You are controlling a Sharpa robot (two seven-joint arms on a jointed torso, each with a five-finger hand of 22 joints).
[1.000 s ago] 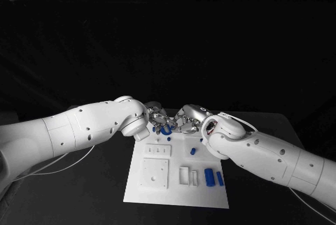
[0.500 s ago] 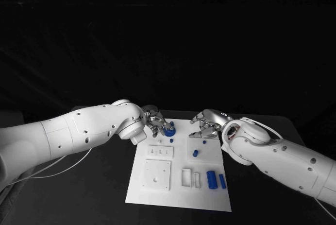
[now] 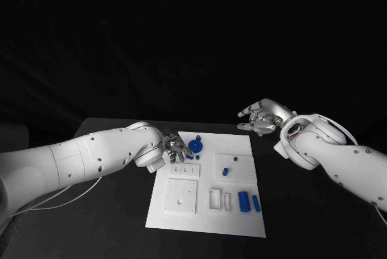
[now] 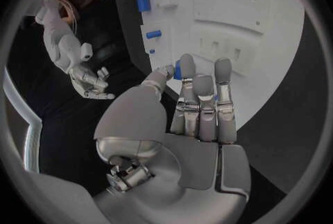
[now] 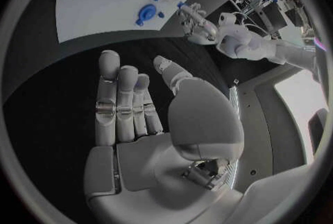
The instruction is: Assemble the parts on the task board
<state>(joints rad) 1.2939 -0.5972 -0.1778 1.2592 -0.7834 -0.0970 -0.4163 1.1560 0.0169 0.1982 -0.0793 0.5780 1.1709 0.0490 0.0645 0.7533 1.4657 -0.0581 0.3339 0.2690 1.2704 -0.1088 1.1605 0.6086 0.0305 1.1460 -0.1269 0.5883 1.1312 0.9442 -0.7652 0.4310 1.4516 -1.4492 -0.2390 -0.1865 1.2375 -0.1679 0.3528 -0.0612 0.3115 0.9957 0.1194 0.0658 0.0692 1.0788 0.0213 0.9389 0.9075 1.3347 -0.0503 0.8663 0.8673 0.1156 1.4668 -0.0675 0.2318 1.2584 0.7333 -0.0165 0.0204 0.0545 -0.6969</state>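
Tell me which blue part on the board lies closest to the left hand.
The small blue part right at the left hand's fingertips. The round blue part and another small one are close by; the other blue parts lie further toward the board's right side.

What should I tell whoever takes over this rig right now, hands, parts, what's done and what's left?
Left hand: at the task board's far left edge, a small blue part at its fingertips; whether it is pinched is unclear.
Right hand: open, holding nothing, off the board's far right corner.
Parts: blue round part on the board's far end, small blue peg mid-board, two blue cylinders on the near right.
Done: cannot tell how many parts are seated.
Left: the loose pieces appear unassembled.
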